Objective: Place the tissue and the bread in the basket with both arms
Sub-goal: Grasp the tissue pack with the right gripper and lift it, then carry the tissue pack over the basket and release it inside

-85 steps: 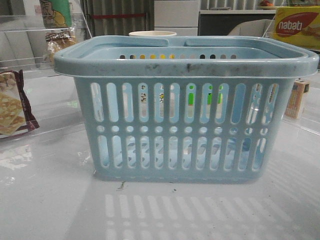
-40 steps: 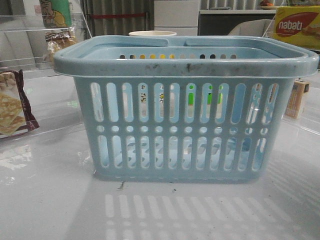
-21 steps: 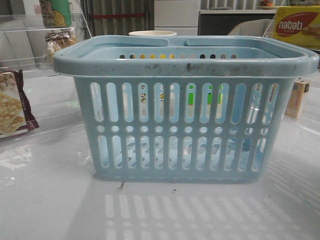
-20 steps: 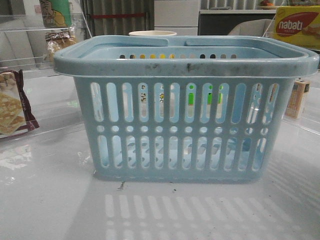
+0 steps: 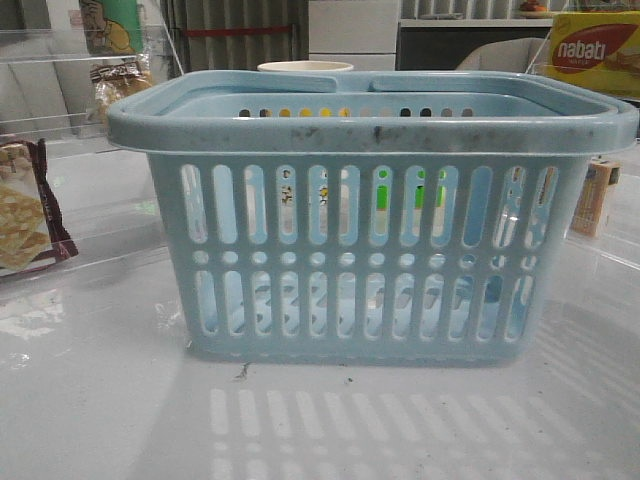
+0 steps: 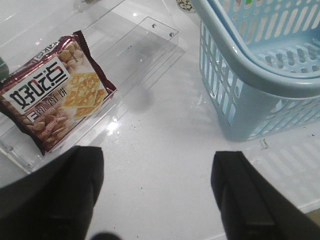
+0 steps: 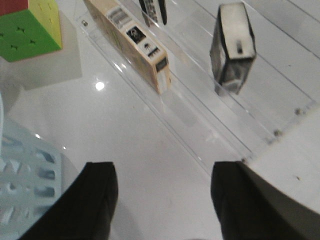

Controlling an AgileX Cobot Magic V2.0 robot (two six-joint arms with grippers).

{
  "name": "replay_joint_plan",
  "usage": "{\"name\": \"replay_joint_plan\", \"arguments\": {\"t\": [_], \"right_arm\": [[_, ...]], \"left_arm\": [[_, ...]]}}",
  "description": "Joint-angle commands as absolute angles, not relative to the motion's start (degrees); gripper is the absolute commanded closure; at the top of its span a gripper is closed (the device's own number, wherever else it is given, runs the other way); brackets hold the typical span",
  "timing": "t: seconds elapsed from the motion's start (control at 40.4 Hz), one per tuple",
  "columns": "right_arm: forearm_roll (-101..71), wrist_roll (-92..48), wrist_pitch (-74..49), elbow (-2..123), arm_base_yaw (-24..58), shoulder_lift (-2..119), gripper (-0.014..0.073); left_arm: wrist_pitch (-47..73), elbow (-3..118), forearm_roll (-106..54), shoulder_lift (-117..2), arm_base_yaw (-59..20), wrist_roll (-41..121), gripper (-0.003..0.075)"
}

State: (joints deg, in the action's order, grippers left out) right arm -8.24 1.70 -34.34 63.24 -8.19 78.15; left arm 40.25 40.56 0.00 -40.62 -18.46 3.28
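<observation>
One cracker packet [image 5: 25, 205] with maroon edges lies at the far left of the glossy white counter [image 5: 100, 400], on a clear acrylic tray [image 6: 145, 47]. Behind it, on a clear shelf, sits one small crinkly bag of golden-brown bread [image 5: 117, 82], close beside the basket. One light-blue plastic basket [image 5: 370, 215] stands in the middle, its walls cut with vertical slots and round holes, its thick rim scuffed, its handles folded flat. Through the slots show small black-and-whitish patches, possibly the tissue [image 5: 288, 190], behind the basket, beside a bright green thing [image 5: 381, 197]. At the far right stands one tan carton [image 5: 592, 198].

The left wrist view alone shows the left gripper [image 6: 155, 197], its two dark fingers spread wide and holding nothing, hovering over bare counter between the cracker packet [image 6: 55, 92] and a basket corner [image 6: 260, 75]. The right wrist view alone shows the right gripper [image 7: 162, 200], likewise released and empty, over the counter near a long tan carton [image 7: 132, 42], one colour cube [image 7: 30, 22] and one dark upright pack [image 7: 232, 47] on another clear tray [image 7: 200, 125].
</observation>
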Motion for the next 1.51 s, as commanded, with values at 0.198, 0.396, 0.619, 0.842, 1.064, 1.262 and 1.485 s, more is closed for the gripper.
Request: {"name": "replay_joint_plan", "arguments": {"t": [0.198,0.396,0.619,0.842,1.064,1.262,1.485], "right_arm": [[-13.01,-3.32,-32.27,84.74,-6.37,94.12,0.0074],[1.01,-4.57,-45.05,98.78,-6.28,104.14,0.0074],[1.25,-4.57,-49.97,98.59,-10.58,102.61,0.0074],[0.8,-4.57,-51.34,98.53,-14.04,102.82,0.0074],[-0.69,-4.57,-51.69,98.53,-13.92,103.41,0.0076],[-0.82,-4.57,-53.41,98.53,-13.85,106.16,0.0106],[-2.93,-4.57,-53.66,98.58,-13.85,104.86,0.0415]], "left_arm": [[35.92,42.53,0.0,-40.64,-18.85,3.36,0.0216],[35.92,42.53,0.0,-40.64,-18.85,3.36,0.0216],[35.92,42.53,0.0,-40.64,-18.85,3.36,0.0216],[35.92,42.53,0.0,-40.64,-18.85,3.36,0.0216],[35.92,42.53,0.0,-40.64,-18.85,3.36,0.0216],[35.92,42.53,0.0,-40.64,-18.85,3.36,0.0216],[35.92,42.53,0.0,-40.64,-18.85,3.36,0.0216]]}}
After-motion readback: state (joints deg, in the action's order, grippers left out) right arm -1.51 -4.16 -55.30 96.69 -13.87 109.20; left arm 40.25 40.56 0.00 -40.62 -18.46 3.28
